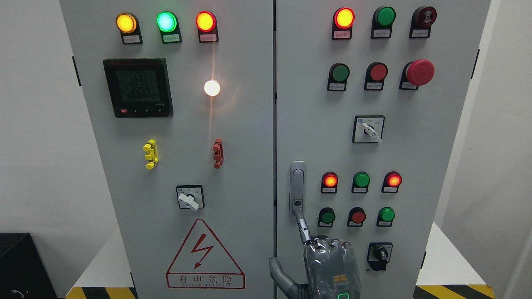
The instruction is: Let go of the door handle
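Grey cabinet doors ahead: upright door handle is touched at its lower end by one extended finger of the right hand below, nothing gripped.

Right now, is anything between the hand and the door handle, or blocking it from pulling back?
Nothing visible. The hand has one extended finger reaching the lower end of the door handle; the lamps and buttons on the panel are off to its right.

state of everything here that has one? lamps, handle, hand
door handle: flush and upright, fingertip at its base
right hand: index finger extended, not gripping
cabinet doors: closed
top-left lamps: all lit
white lamp: lit
digital meter: on
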`<state>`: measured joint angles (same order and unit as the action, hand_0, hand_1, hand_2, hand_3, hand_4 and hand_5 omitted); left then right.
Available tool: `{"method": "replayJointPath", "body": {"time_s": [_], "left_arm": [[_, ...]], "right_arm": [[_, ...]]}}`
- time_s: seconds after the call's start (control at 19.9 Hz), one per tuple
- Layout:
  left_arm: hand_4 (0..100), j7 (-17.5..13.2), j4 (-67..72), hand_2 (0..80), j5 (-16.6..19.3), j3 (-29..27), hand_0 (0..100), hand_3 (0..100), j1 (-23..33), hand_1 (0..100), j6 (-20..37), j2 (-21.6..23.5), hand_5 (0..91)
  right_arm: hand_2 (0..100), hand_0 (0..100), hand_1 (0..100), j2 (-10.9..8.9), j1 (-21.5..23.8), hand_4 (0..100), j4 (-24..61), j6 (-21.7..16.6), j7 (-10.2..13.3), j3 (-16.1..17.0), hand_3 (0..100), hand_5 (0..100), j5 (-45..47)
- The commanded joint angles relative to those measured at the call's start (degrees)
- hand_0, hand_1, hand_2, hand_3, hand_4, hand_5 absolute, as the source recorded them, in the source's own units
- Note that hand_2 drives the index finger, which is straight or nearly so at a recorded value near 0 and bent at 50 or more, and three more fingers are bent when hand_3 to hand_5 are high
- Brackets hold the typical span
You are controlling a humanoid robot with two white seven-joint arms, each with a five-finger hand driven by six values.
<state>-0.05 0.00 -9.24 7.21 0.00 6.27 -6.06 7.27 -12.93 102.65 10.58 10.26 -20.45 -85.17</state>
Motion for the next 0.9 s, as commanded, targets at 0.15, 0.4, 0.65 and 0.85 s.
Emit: {"method": "replayJointPath", "body": {"time_s": [0.15,0.4,0.65,0.85], "left_arm": [[0,0.05,1.67,0.0,0.01,0.00,12,0,-1.49,56,-0.03,0.00,0.0],[0,0.05,1.67,0.0,0.01,0.00,12,0,-1.49,56,-0.03,0.00,0.0],[0,0.05,1.67,0.0,0.01,0.00,12,0,-1.49,56,-0.03,0.00,0.0],[0,0.05,1.67,0.0,0.01,0.00,12,0,-1.58,56,-0.03,0.00,0.0]], "right_arm": [[0,29,21,-0.50,-0.87,100,-2.45,0.58,0.02,-0.12,100,100,-1.05],[0,30,21,-0.41,-1.66,100,-2.98,0.58,-0.07,0.32,100,100,-1.93],[0,30,21,-0.41,-2.63,100,-3.77,0.58,-0.42,0.41,100,100,-2.28],[0,30,21,-0.32,-2.45,100,-4.21,0.58,-0.42,0.32,100,100,-2.98]]}}
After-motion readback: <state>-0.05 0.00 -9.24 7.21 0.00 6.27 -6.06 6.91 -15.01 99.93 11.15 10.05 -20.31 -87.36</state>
